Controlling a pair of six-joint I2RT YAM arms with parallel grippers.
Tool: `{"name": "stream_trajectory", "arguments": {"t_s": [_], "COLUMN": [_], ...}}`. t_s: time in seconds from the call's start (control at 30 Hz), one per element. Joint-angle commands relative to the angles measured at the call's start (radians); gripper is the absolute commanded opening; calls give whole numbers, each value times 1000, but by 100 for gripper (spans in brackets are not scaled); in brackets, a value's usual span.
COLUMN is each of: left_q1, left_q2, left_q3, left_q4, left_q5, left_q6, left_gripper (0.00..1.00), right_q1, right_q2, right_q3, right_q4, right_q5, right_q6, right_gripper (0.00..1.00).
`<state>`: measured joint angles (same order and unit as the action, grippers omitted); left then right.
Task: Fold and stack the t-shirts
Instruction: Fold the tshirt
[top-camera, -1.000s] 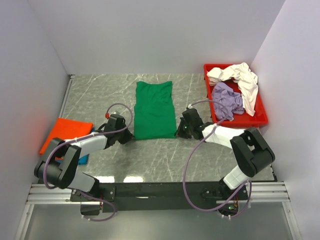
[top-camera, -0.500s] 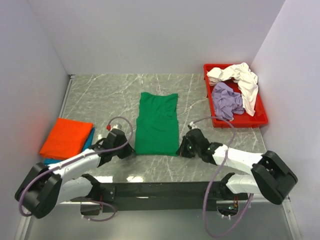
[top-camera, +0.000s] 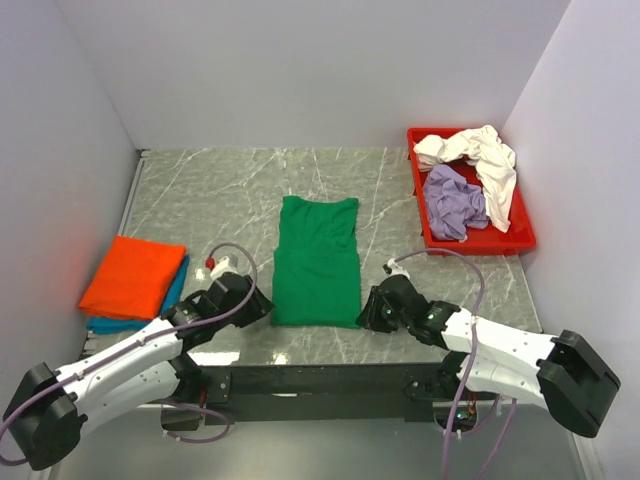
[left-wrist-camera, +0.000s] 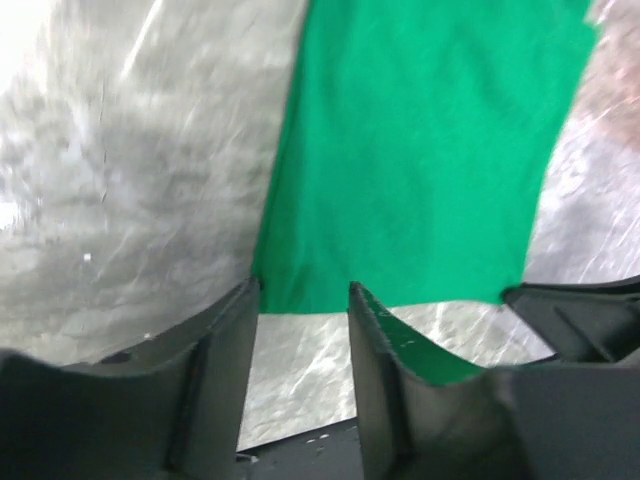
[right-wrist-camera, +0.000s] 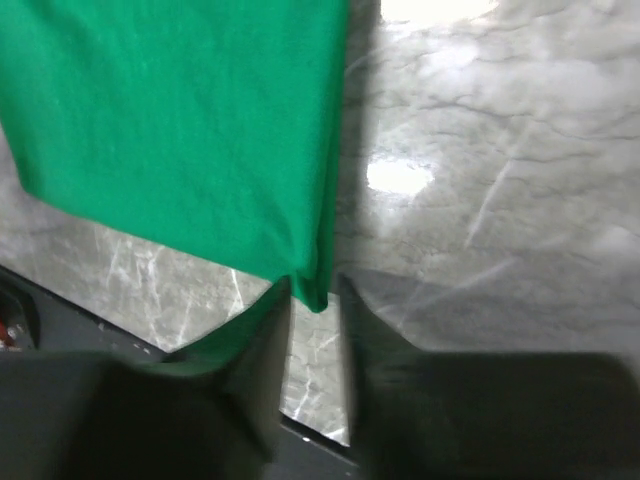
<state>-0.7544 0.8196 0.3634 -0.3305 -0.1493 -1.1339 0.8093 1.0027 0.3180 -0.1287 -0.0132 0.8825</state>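
A bright green t-shirt (top-camera: 316, 262), folded into a long narrow strip, lies flat in the middle of the table. My left gripper (top-camera: 262, 306) is at its near left corner and stands open; in the left wrist view the shirt's hem (left-wrist-camera: 400, 180) ends right at the fingertips of this gripper (left-wrist-camera: 302, 290), with bare marble between the jaws. My right gripper (top-camera: 372, 312) is at the near right corner, its jaws a little apart. In the right wrist view the shirt's corner (right-wrist-camera: 318, 290) lies loose between this gripper's (right-wrist-camera: 315, 285) tips.
A folded orange t-shirt (top-camera: 133, 274) rests on a teal one (top-camera: 176, 290) at the left. The red tray (top-camera: 520, 242) at the back right holds a crumpled cream-white t-shirt (top-camera: 480, 152) and a lavender one (top-camera: 455, 200). White walls enclose the table.
Both arms drew the green t-shirt toward the near edge, then both grippers opened and let go of its near corners.
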Motion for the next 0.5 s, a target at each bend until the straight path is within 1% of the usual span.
{"name": "stream_trajectory", "arguments": {"t_s": [0.0,0.03,0.07,0.1,0.17,0.2,0.23,0.27,0.3,0.33,0.37,0.4,0.43,0.47], "left_q1": [-3,-5,-3,-2,13,24,47,56,62,82,93,98,107,113], "left_q2": [9,21,36,79,131,197,231,262,324,357,390,456,489,518], "left_q3": [106,149,169,190,255,276,317,336,350,383,403,443,465,483], "left_q4": [-51,-56,-51,-44,-21,5,19,40,80,96,110,120,134,140], "left_q5": [-90,-111,-116,-121,-127,-121,-93,-81,-67,-49,-18,-4,2,14], "left_q6": [42,66,78,92,135,147,175,192,207,230,243,256,275,284], "left_gripper": [48,49,48,47,39,34,25,21,19,19,17,15,12,11], "right_q1": [5,5,5,4,-1,-4,-9,-15,-22,-36,-38,-41,-42,-50], "right_q2": [-42,-47,-52,-46,-7,11,55,83,114,147,219,256,292,357], "right_q3": [84,110,122,137,203,231,283,308,337,404,439,475,536,564], "right_q4": [-94,-106,-124,-130,-155,-157,-146,-134,-127,-123,-127,-126,-123,-108], "right_q5": [73,93,101,113,143,147,156,151,144,131,131,137,136,131], "right_q6": [-13,-19,-25,-30,-50,-57,-74,-85,-112,-129,-143,-164,-174,-183], "right_gripper": [37,41,44,45,45,45,45,46,46,46,46,45,45,44]}}
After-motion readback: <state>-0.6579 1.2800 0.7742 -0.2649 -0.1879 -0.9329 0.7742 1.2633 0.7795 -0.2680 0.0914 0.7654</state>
